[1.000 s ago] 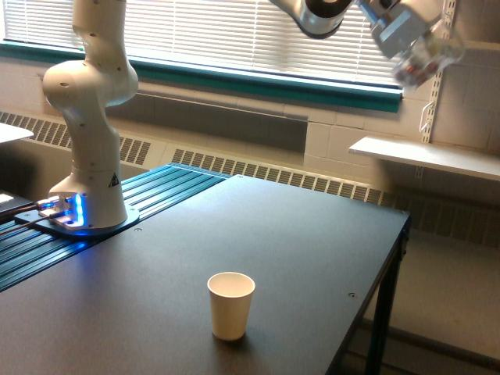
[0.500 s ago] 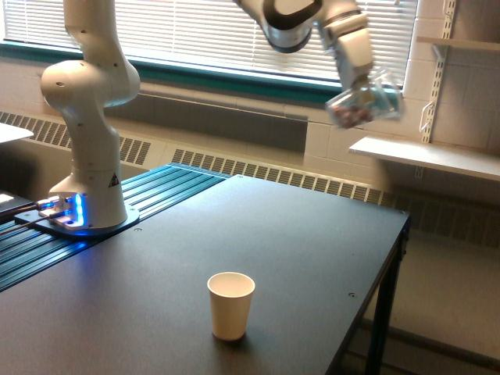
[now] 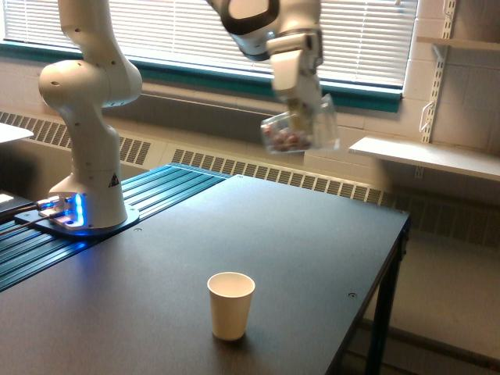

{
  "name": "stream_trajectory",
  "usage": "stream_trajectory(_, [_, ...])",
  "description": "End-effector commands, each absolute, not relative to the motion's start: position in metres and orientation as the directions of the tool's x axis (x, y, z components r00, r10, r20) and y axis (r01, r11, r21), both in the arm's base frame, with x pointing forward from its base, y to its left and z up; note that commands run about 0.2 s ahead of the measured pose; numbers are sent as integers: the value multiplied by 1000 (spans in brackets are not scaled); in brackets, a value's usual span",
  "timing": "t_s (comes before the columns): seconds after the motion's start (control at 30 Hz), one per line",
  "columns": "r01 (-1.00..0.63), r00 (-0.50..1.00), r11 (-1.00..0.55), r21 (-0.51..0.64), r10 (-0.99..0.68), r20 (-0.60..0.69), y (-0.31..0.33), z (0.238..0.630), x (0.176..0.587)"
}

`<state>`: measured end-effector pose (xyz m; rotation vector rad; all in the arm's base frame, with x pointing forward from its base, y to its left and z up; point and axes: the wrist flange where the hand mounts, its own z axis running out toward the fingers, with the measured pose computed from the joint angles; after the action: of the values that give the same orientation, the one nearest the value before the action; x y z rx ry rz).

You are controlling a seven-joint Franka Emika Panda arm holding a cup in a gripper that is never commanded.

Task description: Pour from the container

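I am in the carry step: my jaws grip the clear cup (image 3: 299, 131) of pink and red pieces high in the upper middle of the frame, tilted, though blur hides how far. Next I must bring it down over the paper cup (image 3: 230, 305) on the counter (image 3: 312, 258), at lower centre.

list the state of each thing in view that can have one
clear see-through rounded cup: held in the air above the table, tilted on its side, small pink and red pieces inside, none spilling
pincer: shut on the clear cup
cream-white paper cup: upright on the dark table, mouth open, contents hidden
white robot base: blue light on
window blinds: lowered
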<state>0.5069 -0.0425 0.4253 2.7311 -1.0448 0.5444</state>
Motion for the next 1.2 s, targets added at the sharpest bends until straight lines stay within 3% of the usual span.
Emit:
stream_trajectory(0.03, [-788, 573, -616, -11, -740, 352, -67, 411, 484])
stream_trajectory(0.47, [-901, 433, -424, 92, -868, 242, -113, 349, 434])
stream_trajectory(0.6, [-935, 353, -349, 57, -907, 230, -130, 345, 433])
stream_trajectory(1.2, [-960, 272, -257, 115, -952, 144, -194, 308, 433])
